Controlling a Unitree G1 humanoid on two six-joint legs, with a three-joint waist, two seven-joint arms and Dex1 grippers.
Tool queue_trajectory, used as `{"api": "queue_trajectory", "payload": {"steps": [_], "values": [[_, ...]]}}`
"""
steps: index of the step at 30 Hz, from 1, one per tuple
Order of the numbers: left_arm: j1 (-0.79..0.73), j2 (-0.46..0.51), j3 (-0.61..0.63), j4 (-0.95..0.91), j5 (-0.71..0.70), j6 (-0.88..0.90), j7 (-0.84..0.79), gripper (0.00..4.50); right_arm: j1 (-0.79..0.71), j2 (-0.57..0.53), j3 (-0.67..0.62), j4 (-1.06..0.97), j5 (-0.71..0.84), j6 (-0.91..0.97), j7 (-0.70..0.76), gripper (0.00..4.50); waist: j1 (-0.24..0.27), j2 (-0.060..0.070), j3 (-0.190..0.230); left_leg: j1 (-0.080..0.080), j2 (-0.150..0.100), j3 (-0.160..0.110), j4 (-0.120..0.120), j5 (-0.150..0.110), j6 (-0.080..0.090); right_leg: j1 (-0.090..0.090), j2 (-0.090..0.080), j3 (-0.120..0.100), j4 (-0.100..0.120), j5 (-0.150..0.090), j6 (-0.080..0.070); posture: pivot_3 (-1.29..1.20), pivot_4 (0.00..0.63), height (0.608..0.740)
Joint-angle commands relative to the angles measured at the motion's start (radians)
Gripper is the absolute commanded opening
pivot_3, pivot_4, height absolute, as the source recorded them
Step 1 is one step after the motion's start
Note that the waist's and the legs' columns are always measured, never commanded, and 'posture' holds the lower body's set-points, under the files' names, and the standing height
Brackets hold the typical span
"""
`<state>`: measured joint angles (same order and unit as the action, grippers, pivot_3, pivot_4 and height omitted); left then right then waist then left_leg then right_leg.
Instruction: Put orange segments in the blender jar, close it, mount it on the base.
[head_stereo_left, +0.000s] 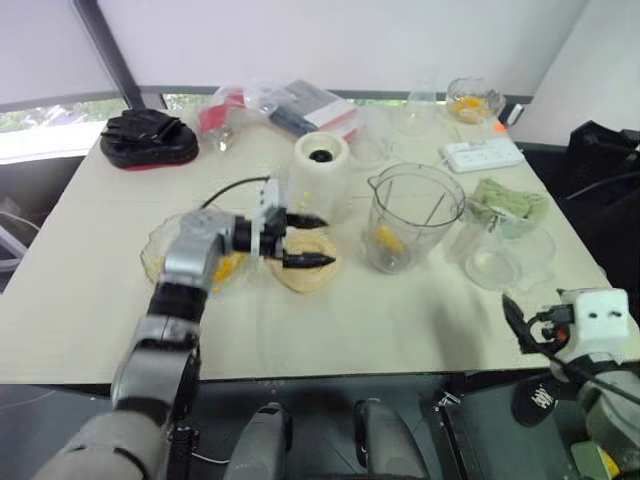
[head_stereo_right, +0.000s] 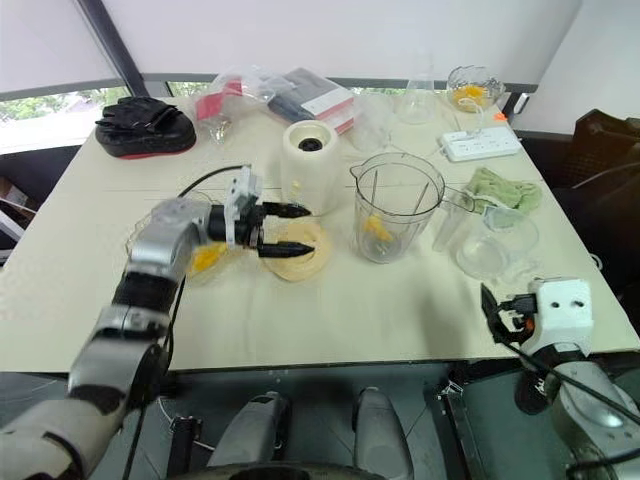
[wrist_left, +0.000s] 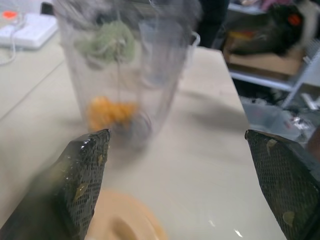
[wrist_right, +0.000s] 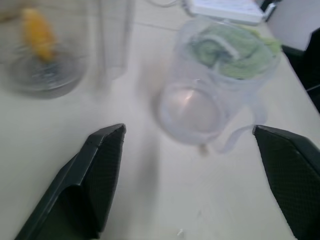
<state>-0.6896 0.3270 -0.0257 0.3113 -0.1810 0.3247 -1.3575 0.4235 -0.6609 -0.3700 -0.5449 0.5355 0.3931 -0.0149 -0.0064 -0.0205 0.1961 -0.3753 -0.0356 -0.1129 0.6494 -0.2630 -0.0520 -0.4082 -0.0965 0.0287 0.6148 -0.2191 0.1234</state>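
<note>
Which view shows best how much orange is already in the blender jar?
The left eye view: the whole blender jar stands open on the table with an orange segment near its bottom. The right eye view shows the same. The left wrist view shows the orange close but blurred; the right wrist view catches just the jar's bottom.

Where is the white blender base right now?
In the head views the base stands near the table's middle, behind the open left gripper and left of the blender jar.

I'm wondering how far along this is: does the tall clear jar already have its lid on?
No. The blender jar stands open-topped on the table, with orange segments at its bottom.
</note>
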Motion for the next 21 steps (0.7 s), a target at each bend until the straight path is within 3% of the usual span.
{"api": "queue_trajectory", "payload": {"steps": [1,8,21], "values": [[0.076,-0.002,-0.01,-0.168,-0.032,0.036,0.098,4.46,-0.071,0.044,-0.041,0.134,-0.084,-0.069,0.016,4.21,0.004,0.002,-0.001,0.001,0.0,0.0,0.0,0.0,0.0,0.002,0.0,0.0,0.0,0.0,0.0,0.0,0.15,0.74],[0.187,-0.014,-0.005,-0.267,-0.045,0.056,0.256,4.46,-0.266,0.116,-0.035,0.391,-0.183,-0.124,0.029,4.21,-0.006,0.003,-0.001,0.002,0.0,0.0,0.0,0.0,0.0,0.002,0.0,0.0,0.0,0.0,0.0,0.0,0.15,0.74],[0.214,0.034,-0.037,-0.3,-0.07,0.037,0.329,4.46,-0.413,0.155,-0.038,0.531,-0.29,-0.148,0.023,4.21,-0.011,0.007,-0.003,0.002,0.0,0.0,-0.001,0.0,0.0,0.001,0.0,0.0,0.0,0.0,0.0,0.0,0.15,0.74]]}}
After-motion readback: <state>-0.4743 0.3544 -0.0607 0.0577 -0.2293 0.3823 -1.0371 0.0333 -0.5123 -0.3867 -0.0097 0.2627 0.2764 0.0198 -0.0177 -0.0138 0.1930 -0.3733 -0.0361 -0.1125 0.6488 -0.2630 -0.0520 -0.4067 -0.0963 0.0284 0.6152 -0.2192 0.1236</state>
